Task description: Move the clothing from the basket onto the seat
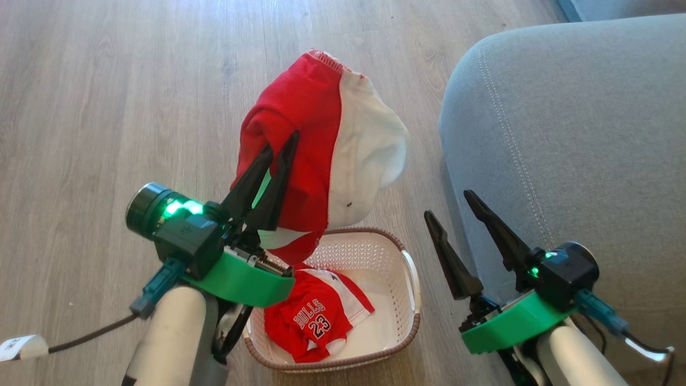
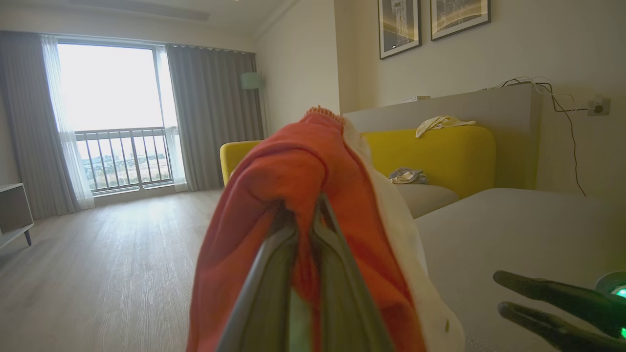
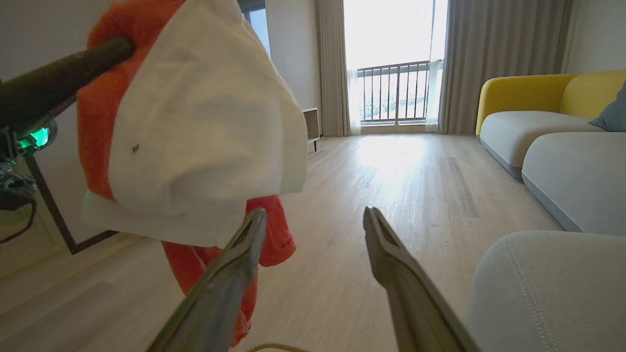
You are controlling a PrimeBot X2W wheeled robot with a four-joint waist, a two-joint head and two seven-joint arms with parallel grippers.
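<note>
The left gripper [image 1: 281, 142] is holding up a red and white cloth [image 1: 327, 123]. Its two fingers are pinching tight on the red part. The cloth is hanging in the air over the far end of the basket [image 1: 375, 252] and the floor [image 1: 107, 107] behind it. The white half is facing the seat [image 1: 579, 134]. A low red bit is dangling close to the basket rim, and I cannot tell if it is touching.

The basket is sitting on the floor, just beside the big grey seat, on the seat's left side. A red shirt [image 1: 313, 321] with "BULLS 23" on it is lying bunched up inside the basket, at the near left part.

The right gripper [image 1: 448, 205] is hanging low by the edge of the seat, to the right of the basket. Its fingers are standing wide apart and are holding nothing.

In the left wrist view, the red part of the cloth is folding over the tips of the closed fingers, and the white part is hanging down on the right. A yellow sofa [image 2: 440, 151] is showing behind it.

In the right wrist view, the cloth is hanging up and to the left of the open fingers, which are pointing along the floor toward a bright window [image 3: 391, 44]
</note>
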